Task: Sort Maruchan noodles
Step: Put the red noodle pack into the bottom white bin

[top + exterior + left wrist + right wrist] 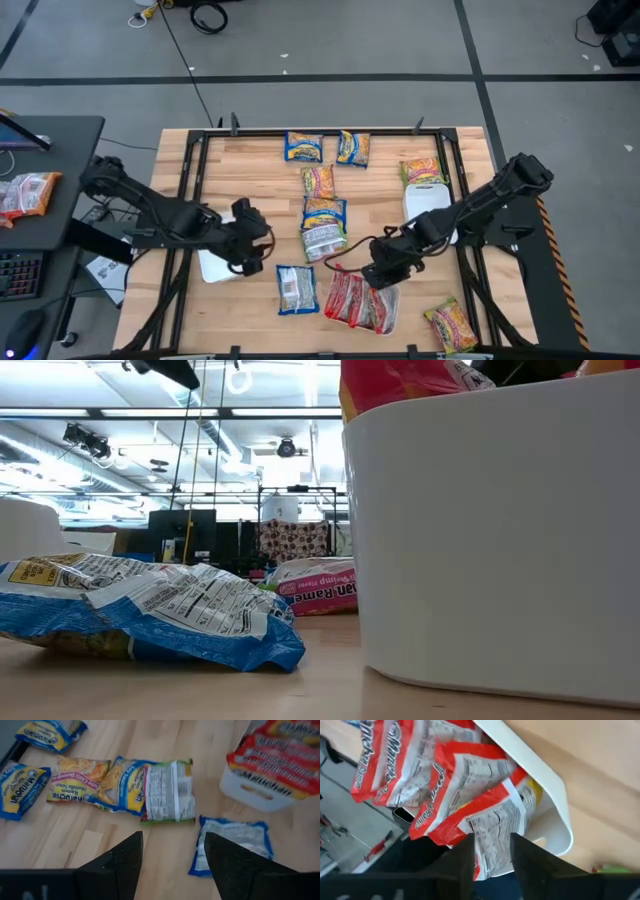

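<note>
The right gripper [381, 277] hangs over the red packets [360, 300] in the near white tray [547, 795], fingers slightly parted around one packet's edge. The left gripper [250, 250] waits spread, holding nothing, near the left tray [215, 265].

Red packets [362, 300] crowd tray [555, 815]; bare wood beside.

a robotics lab or workshop. the wooden surface [250, 160] sits in a black metal frame [195, 150] on a grey floor marked with dark tape lines [300, 78], with cables [185, 50] trailing across it. beyond it the low view shows ceiling strip lights [150, 415], monitors [190, 530] and equipment racks [295, 510].
</note>
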{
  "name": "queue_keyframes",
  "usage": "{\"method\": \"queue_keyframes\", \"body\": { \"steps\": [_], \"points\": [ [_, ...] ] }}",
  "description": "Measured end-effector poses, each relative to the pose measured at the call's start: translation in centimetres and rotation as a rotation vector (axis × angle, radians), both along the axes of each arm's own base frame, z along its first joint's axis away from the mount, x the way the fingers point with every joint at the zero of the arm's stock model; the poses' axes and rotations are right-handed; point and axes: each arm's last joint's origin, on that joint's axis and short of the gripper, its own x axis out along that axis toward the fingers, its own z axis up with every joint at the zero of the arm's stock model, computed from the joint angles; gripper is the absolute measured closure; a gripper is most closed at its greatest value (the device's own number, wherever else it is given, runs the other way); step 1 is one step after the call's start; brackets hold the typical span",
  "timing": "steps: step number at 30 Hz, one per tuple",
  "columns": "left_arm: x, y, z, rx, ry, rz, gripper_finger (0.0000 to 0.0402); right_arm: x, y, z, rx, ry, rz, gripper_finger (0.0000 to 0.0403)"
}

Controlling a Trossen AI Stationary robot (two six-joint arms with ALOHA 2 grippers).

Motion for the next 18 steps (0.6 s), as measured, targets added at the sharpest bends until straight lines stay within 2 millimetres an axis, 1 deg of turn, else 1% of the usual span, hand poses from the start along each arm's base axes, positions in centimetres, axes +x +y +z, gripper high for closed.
{"method": "queue_keyframes", "body": {
  "steps": [5, 9, 11, 15, 18],
  "points": [
    [-0.9, -0.2, 0.7, -0.045, -0.057, 0.048, 0.0186, 0.3, -0.7, 0.1, 0.003, -0.044, 0.1, 0.0224],
    [-0.9, -0.6, 0.8, -0.086, -0.075, 0.065, 0.0186, 0.3, -1.5, 0.6, -0.025, -0.113, 0.167, 0.0186],
    [-0.6, -0.8, 0.6, -0.1, -0.08, 0.078, 0.0186, 0.1, -2.0, 1.1, -0.06, -0.152, 0.196, 0.017],
    [0.0, -0.7, 0.2, -0.14, -0.072, 0.122, 0.0186, -1.5, -3.0, 2.9, -0.171, -0.233, 0.25, 0.0147],
    [0.5, -0.6, -0.4, -0.159, -0.036, 0.12, 0.0186, -3.2, -3.5, 4.5, -0.254, -0.309, 0.321, 0.0142]
  ]
}}
